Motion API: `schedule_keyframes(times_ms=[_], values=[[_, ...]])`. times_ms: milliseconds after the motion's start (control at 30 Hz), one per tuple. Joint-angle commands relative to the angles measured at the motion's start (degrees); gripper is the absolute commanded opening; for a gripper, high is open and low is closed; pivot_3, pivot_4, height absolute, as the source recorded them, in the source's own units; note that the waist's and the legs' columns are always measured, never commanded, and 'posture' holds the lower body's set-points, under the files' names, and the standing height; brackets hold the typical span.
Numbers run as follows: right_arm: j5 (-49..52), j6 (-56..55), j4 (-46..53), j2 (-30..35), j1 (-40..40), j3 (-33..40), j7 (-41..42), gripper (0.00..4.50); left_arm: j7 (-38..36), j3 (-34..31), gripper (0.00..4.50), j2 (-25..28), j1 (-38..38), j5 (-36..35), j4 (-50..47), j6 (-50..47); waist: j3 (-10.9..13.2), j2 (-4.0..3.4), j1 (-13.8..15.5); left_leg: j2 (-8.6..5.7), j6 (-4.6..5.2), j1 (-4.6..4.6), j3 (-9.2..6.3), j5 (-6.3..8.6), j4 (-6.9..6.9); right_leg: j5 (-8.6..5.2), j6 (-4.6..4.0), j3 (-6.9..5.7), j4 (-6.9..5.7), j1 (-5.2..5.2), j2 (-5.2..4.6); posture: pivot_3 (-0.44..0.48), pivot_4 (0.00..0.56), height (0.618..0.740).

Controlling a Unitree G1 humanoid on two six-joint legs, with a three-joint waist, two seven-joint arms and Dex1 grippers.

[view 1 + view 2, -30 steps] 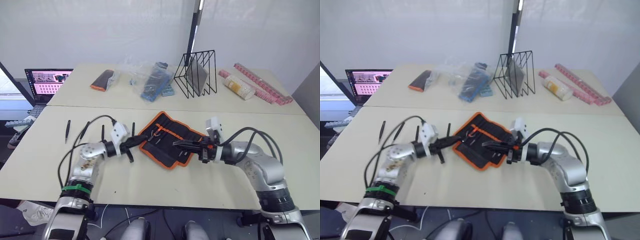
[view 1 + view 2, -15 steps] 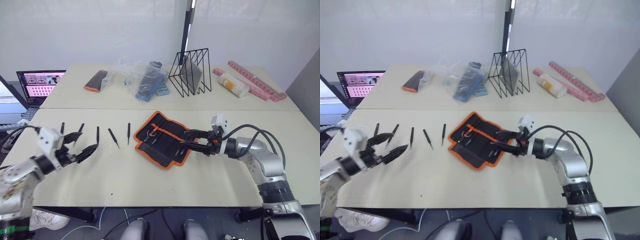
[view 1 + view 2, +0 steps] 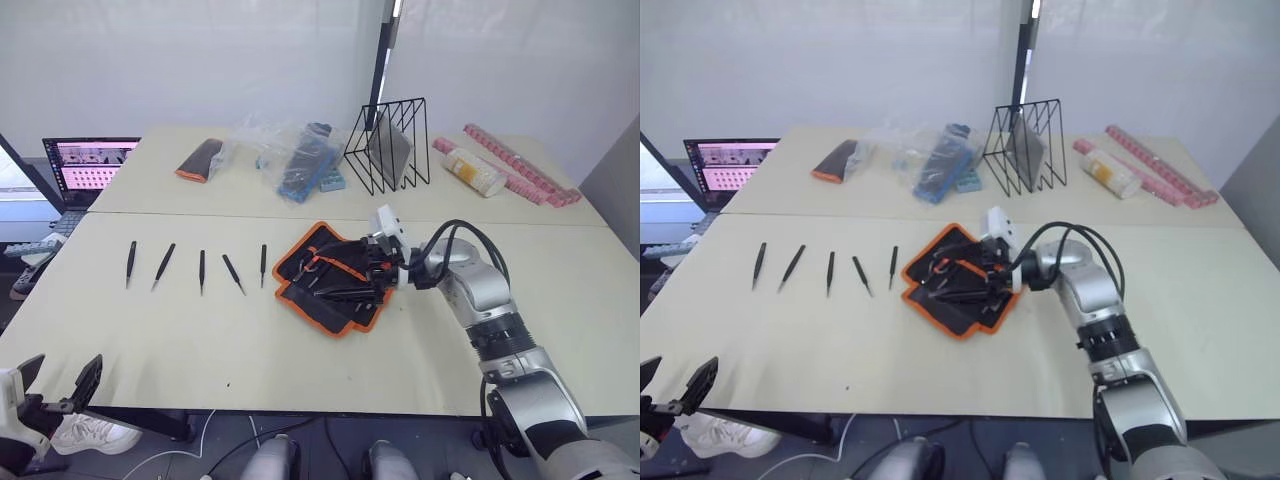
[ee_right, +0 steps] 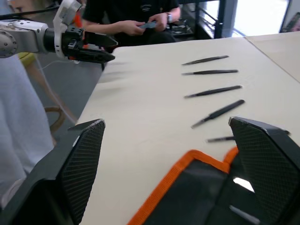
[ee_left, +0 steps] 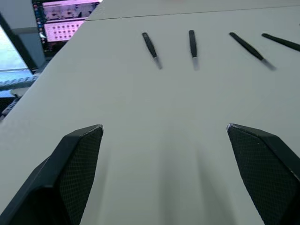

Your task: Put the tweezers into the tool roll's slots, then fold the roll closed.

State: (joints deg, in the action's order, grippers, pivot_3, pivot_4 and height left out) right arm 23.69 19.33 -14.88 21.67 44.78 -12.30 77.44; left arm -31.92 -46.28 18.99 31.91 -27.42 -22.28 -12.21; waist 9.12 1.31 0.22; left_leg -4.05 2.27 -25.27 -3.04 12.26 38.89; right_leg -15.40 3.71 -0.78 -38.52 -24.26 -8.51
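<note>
**Risks while the tweezers lie unloaded beside the open roll**

The tool roll (image 3: 334, 277) is seen lying open on the table (image 3: 300, 350), its orange binding showing, with a wire rack (image 3: 390, 147) well beyond it. All five tweezers (image 3: 201, 271) are laid in a row to the left of the roll, apart from one another, the nearest just beside the roll's edge; none has yet been slotted.

The right gripper (image 3: 352, 281) is held over the roll's inner face with its fingers spread wide, nothing between them. The left gripper (image 3: 62, 385) is held low at the table's near edge, far to the left of the roll, its fingers likewise spread and empty.

Several failures can be foreseen. The roll is light fabric, so it could be dragged or bunched if it is brushed by the right fingers, and the slots could be closed up. The tweezers are pen-thin and lie flat, so a pinch could slip and one could be flicked off the table. A fine tip could be snagged on the binding instead of entering a slot.
</note>
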Motion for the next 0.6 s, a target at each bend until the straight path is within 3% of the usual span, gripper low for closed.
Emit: schedule_keyframes(times_ms=[33, 300, 500, 600], values=[[0.02, -0.76, 0.24, -0.11, 1.69, -0.14, 2.24, 4.49, 4.46, -1.73, 4.50, -2.93, 1.59, -2.09, -5.04, 0.45, 0.01, 0.02, 0.22, 0.00, -0.01, 0.00, 0.01, 0.00, 0.00, 0.00, 0.00, 0.00, 0.04, 0.01, 0.00, 0.000, 0.150, 0.687], [-0.45, -0.16, 1.87, -0.55, 1.11, 0.03, 2.04, 4.49, 9.82, -0.39, 4.50, -0.91, -1.89, -3.48, -4.18, -3.18, 0.02, 0.03, 0.34, 0.01, -0.07, 0.00, 0.00, -0.02, 0.01, 0.00, 0.00, -0.05, 0.01, 0.00, 0.05, 0.000, 0.150, 0.687], [-0.35, 1.62, 5.75, -0.01, -0.70, 0.90, -1.34, 4.49, 15.72, 1.50, 4.50, 7.86, -14.48, -3.81, 4.06, -13.49, 0.02, 0.05, 0.42, -0.03, -0.14, 0.01, -0.03, -0.07, 0.02, 0.03, -0.04, -0.09, -0.20, -0.05, 0.08, 0.000, 0.150, 0.687], [-0.13, 3.42, 10.16, 1.06, -3.13, 1.59, -4.20, 4.49, 16.28, 4.62, 4.50, 12.93, -23.30, -2.43, 12.66, -17.45, 0.01, 0.06, 0.43, -0.06, -0.12, 0.03, -0.03, -0.08, 0.02, 0.06, -0.06, -0.08, -0.33, -0.11, 0.08, 0.000, 0.150, 0.687]])
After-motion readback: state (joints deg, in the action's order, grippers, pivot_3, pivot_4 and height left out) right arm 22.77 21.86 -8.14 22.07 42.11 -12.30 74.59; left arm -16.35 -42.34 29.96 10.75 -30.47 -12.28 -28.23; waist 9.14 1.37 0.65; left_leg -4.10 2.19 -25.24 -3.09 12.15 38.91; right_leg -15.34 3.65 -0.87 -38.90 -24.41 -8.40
